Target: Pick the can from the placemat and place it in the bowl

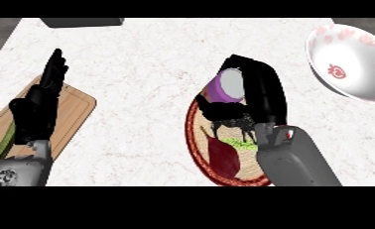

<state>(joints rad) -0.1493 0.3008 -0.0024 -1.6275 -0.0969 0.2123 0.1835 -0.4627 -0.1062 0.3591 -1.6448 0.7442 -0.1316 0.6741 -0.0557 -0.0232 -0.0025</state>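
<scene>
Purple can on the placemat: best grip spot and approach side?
Take the can round its cylindrical side wall, coming from the right. It is tilted, pale end face up, leaving the wall exposed. The right hand is already curled round it there, over the placemat.

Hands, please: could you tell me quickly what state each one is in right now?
Left hand: open, fingers straight, resting over the cutting board, holding nothing.
Right hand: shut on the can, above the placemat.
</scene>
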